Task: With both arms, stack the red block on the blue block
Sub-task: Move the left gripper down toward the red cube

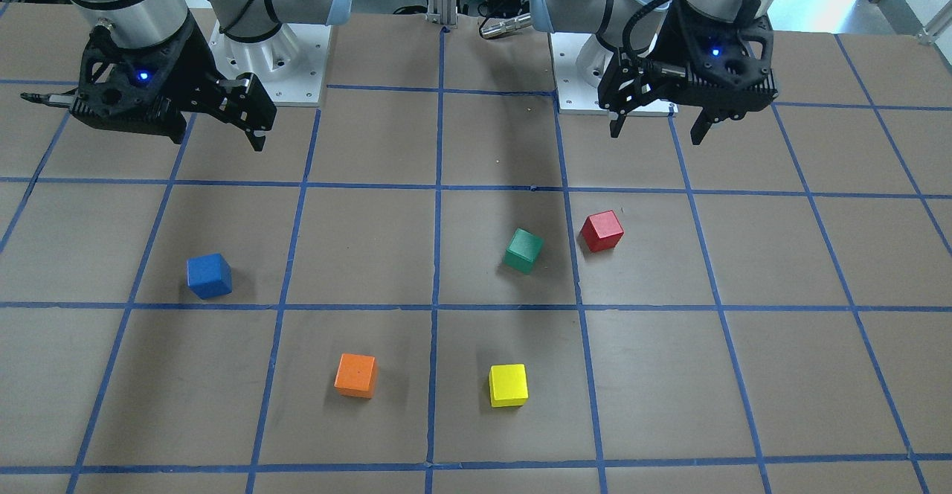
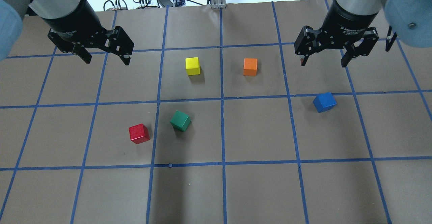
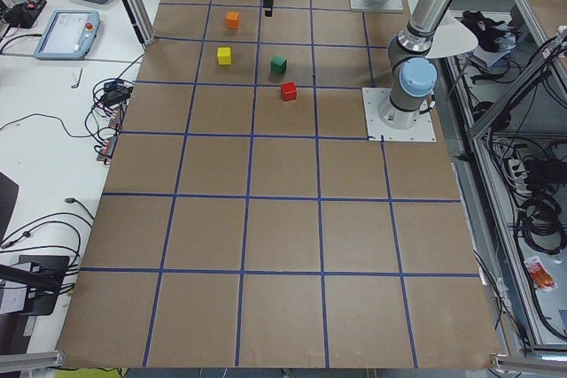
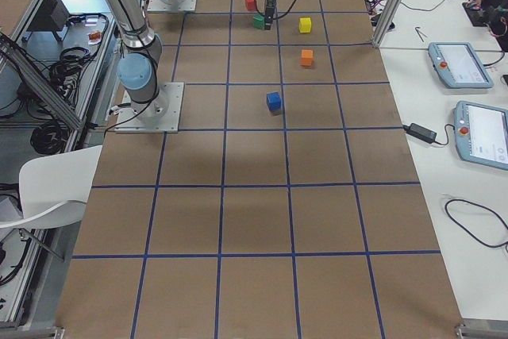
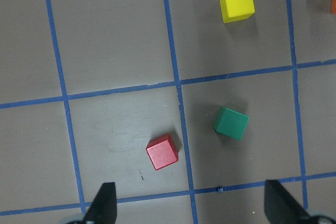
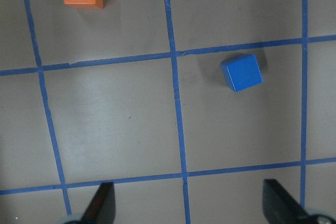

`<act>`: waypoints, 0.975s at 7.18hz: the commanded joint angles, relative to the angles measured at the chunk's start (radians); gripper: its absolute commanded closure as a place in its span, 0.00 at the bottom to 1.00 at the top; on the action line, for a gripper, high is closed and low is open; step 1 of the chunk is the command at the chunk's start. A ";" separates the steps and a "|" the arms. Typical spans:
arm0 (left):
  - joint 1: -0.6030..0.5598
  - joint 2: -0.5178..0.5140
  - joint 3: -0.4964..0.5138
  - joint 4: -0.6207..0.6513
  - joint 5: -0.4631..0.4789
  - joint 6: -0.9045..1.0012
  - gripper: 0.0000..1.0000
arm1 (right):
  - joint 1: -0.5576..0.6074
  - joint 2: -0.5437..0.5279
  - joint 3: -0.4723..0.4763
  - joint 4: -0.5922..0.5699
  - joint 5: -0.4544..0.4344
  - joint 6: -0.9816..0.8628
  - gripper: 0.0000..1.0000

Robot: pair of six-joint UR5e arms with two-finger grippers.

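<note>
Plainly, we have both claws spread wide and empty above the desk (image 2: 256,129). In the overhead view the left claw (image 2: 106,60) hangs at upper left. The red block (image 2: 138,133) sits below it and a little to the right, lower left of centre, so we judge the left arm the nearer one. The blue block (image 2: 324,102) lies right of centre, almost straight below the right claw (image 2: 324,63).
</note>
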 commanded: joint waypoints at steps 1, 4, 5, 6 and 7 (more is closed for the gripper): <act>0.025 -0.030 -0.092 0.012 -0.011 -0.166 0.00 | 0.000 -0.001 -0.001 0.002 -0.001 0.000 0.00; 0.072 -0.090 -0.352 0.320 -0.008 -0.162 0.00 | 0.000 -0.004 0.001 0.006 -0.001 -0.002 0.00; 0.083 -0.104 -0.478 0.489 -0.008 -0.162 0.00 | 0.000 -0.004 0.001 0.008 -0.001 -0.002 0.00; 0.084 -0.115 -0.573 0.622 -0.007 -0.162 0.00 | -0.001 -0.004 0.001 0.003 -0.001 -0.002 0.00; 0.086 -0.121 -0.610 0.674 -0.002 -0.160 0.00 | -0.001 -0.004 0.001 -0.007 -0.001 -0.002 0.00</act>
